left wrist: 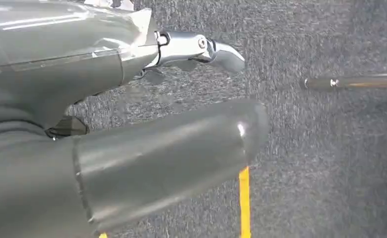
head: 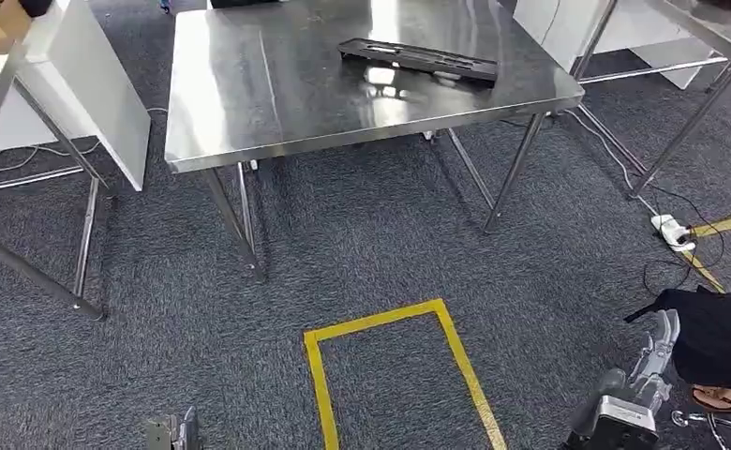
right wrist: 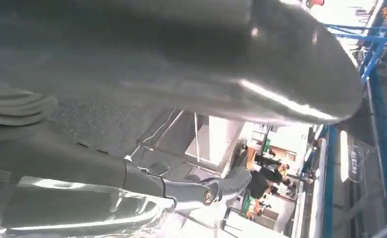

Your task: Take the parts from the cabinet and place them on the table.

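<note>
On the far table (head: pixel 249 112) lies a black part (head: pixel 418 58). Left hand (left wrist: pixel 132 124) and right hand (head: pixel 638 389) hang spread, holding nothing; walking risks snagging floor cables (head: pixel 666 202).

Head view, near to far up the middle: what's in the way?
Yellow floor tape outline → grey carpet → steel table → black slotted part lying flat on the tabletop.
</note>
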